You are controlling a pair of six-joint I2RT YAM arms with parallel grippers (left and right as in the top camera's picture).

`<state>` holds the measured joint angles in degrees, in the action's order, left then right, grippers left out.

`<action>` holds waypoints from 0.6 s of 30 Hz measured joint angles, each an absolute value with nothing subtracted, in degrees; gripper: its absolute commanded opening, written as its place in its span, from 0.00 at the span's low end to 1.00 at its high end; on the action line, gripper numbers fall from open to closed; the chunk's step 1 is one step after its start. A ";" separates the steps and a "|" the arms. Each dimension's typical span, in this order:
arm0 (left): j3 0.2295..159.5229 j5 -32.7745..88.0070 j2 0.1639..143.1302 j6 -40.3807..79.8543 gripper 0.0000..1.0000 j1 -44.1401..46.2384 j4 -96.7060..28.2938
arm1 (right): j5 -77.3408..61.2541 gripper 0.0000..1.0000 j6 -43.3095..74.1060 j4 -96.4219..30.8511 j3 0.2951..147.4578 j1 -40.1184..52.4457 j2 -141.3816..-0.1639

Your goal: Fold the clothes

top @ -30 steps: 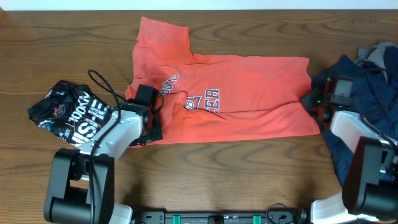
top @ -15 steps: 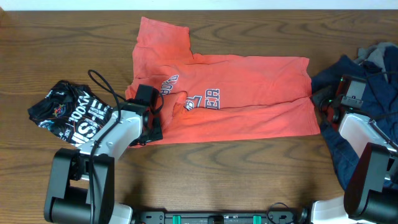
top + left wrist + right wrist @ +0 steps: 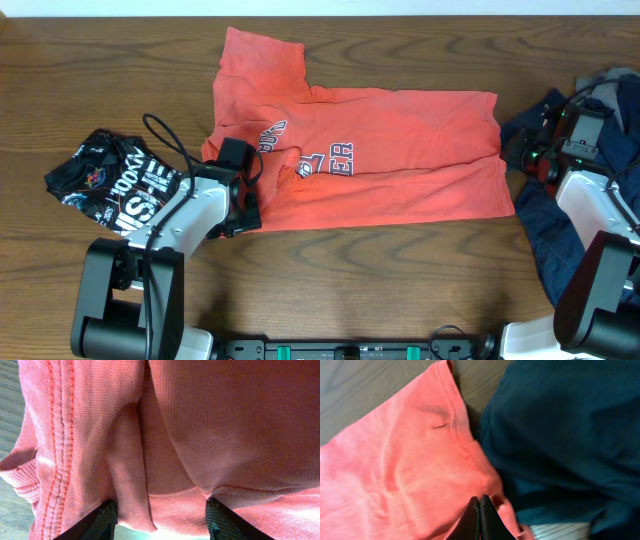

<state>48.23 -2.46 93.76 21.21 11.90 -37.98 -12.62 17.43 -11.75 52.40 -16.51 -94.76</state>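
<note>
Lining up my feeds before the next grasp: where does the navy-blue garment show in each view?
Overhead: the navy-blue cloth garment lies heaped at the right edge.
Left wrist: not in it; the coral-red knit T-shirt fills the picture.
Right wrist: it fills the upper right.
Shared landmark: the T-shirt's edge beside the navy cloth, overhead and right wrist.

Soft matt cloth on grained wood.
The coral T-shirt [image 3: 225, 425] shows fine ribbed knit and stitched hems; the worktop [image 3: 100, 60] is brown wood-grain.
</note>
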 measured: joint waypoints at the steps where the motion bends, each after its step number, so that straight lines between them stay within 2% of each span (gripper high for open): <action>1: 48.23 -2.46 93.76 21.21 0.59 11.90 -37.98 | -12.08 0.01 16.45 -11.75 52.45 -16.56 -94.76; 7: 48.23 -2.44 93.76 21.21 0.59 11.90 -37.91 | -10.02 0.01 11.60 -10.83 52.45 -16.60 -95.85; 18: 48.23 -2.33 93.76 21.21 0.59 11.88 -37.85 | -7.46 0.01 7.31 -3.55 52.45 -16.60 -105.93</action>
<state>48.23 -2.33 93.76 21.21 11.88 -37.85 -7.46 7.31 -3.55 52.45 -16.60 -105.93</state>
